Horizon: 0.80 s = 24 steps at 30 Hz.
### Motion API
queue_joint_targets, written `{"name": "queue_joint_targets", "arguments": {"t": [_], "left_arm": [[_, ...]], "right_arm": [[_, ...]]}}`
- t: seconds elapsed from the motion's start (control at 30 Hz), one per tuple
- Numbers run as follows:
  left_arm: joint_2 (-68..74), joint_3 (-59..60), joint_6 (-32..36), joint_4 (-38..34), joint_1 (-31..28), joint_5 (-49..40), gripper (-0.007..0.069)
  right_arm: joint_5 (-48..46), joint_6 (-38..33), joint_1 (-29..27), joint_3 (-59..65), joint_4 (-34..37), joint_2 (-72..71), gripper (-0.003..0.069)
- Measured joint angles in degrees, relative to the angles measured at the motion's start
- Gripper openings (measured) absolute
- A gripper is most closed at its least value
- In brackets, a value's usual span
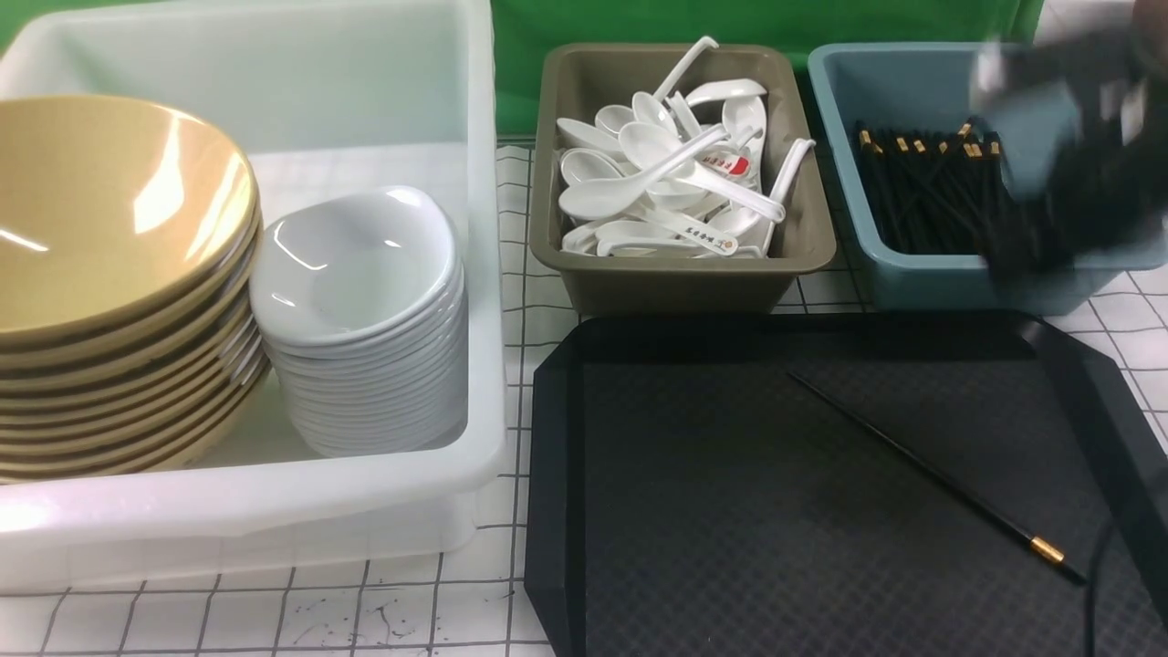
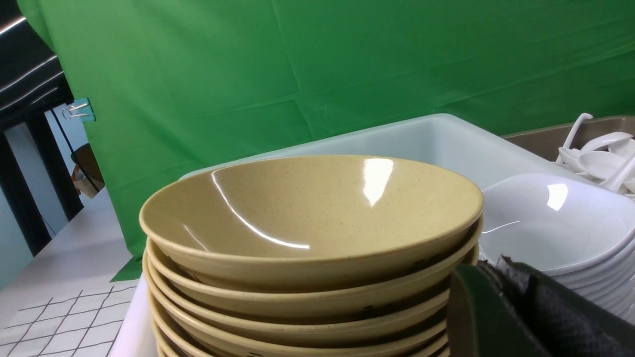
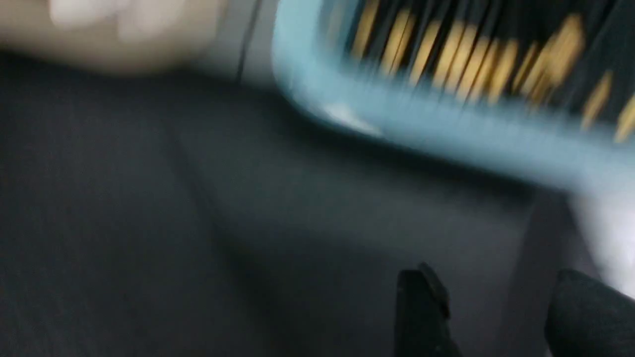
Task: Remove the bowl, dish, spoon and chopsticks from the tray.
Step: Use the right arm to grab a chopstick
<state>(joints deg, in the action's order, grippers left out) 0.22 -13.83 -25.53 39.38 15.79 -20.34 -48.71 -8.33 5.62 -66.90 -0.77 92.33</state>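
The black tray (image 1: 730, 511) carries a single black chopstick (image 1: 937, 475) with a gold band, lying diagonally at its right. My right gripper (image 1: 1031, 246) is a dark blur over the blue tub (image 1: 967, 283) of chopsticks (image 1: 922, 192). In the right wrist view that gripper (image 3: 496, 292) is open, with nothing between its fingers. Mustard-yellow bowls (image 1: 100, 210) and white dishes (image 1: 356, 265) are stacked in the white tub (image 1: 274, 493). My left gripper (image 2: 496, 265) is shut and empty, beside the bowl stack (image 2: 307, 213) and the dishes (image 2: 550, 223).
An olive-brown tub (image 1: 684, 283) full of white spoons (image 1: 666, 173) stands behind the tray, between the white tub and the blue one. A white gridded cloth (image 1: 274, 620) covers the table. A green backdrop (image 2: 347, 64) hangs behind.
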Motion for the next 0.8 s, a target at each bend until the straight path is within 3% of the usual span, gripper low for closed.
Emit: {"name": "queue_joint_targets", "arguments": {"t": [0.23, 0.53, 0.7, 0.8], "left_arm": [[0.0, 0.0, 0.0, 0.1, 0.0, 0.2, -0.0013], [0.0, 0.0, 0.0, 0.1, 0.0, 0.2, -0.0013], [0.0, 0.0, 0.0, 0.2, 0.0, 0.2, -0.0013], [0.0, 0.0, 0.0, 0.2, 0.0, 0.2, -0.0013]], "right_arm": [[7.6, -4.7, 0.1, 18.1, 4.6, -1.7, 0.0357], [10.7, -8.3, 3.4, 19.2, 6.5, 2.9, 0.0239], [10.3, -8.7, 8.0, 17.9, 5.2, 3.8, 0.0092], [9.6, -8.9, 10.7, 17.7, 5.6, 2.9, 0.0083]]}}
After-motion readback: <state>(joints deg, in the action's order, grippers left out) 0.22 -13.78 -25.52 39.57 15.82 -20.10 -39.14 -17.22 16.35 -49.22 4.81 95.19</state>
